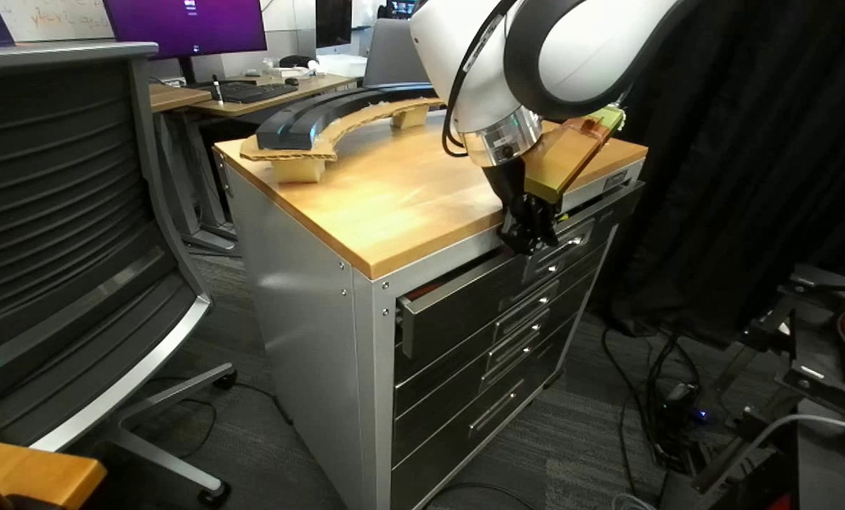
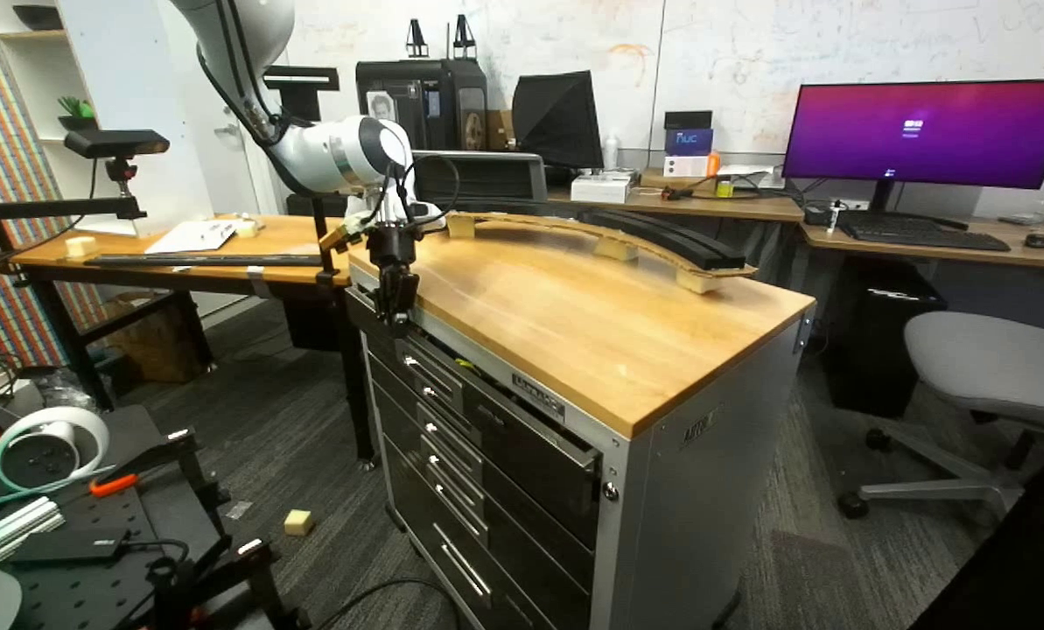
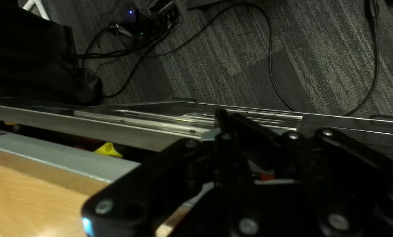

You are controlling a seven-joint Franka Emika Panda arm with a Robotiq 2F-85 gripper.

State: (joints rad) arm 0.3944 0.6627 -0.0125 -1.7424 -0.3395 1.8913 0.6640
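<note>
Black gripper [image 1: 530, 243], jaws together, at the front of the top drawer [image 1: 457, 304]; contact unclear. Drawer partly pulled out, yellow object [image 3: 109, 149] inside. Wood-topped steel bench [image 1: 394, 205] above and around it; along the side opposite the drawer, a curved black strip [image 2: 662, 235] on cardboard [image 1: 355, 123] and pale blocks [image 1: 299, 171]. Farther out: grey patterned carpet [image 2: 259, 411], mesh-backed chair [image 1: 54, 212], black curtain [image 1: 755, 156], purple-lit monitor [image 2: 915, 140], scribbled whiteboard [image 2: 740, 44].

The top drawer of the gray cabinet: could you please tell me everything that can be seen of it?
The top drawer has a dark, metal-looking front with a paler rim and a shiny handle near the middle. It is pulled partly out of the cabinet, just below the wooden top. Through the gap, a yellow object and something red show inside. The shut gripper is at its front edge; whether they touch, I cannot tell.
</note>
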